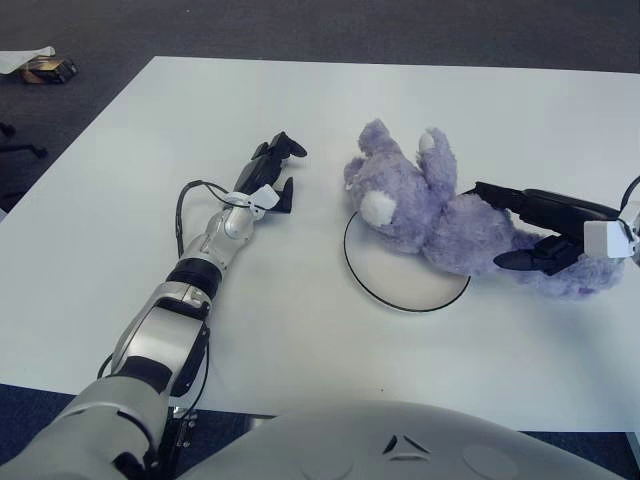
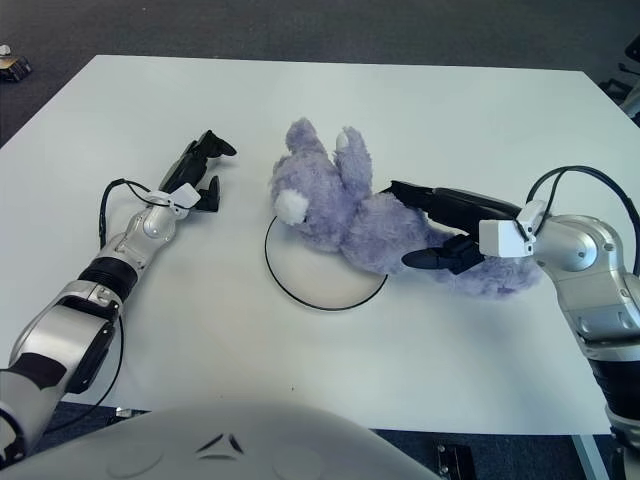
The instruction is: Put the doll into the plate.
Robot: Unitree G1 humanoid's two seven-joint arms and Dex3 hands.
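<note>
doll: we see the purple plush doll [image 1: 440,215] lying on its side, head and upper body over the back edge of the plate [image 1: 395,280], legs trailing off onto the bench [image 1: 300,330].
right robot hand: right robot hand [image 2: 440,230] has fingers open around the doll's lower body, one above, one below.
left robot hand: left robot hand [image 1: 275,170] shows left of the doll, fingers loosely spread, holding nothing.
progress: we judge it partly done; the doll overlaps the plate but is not centred.
view difference: right eye view shows the right forearm and cable; left eye view crops them.
</note>
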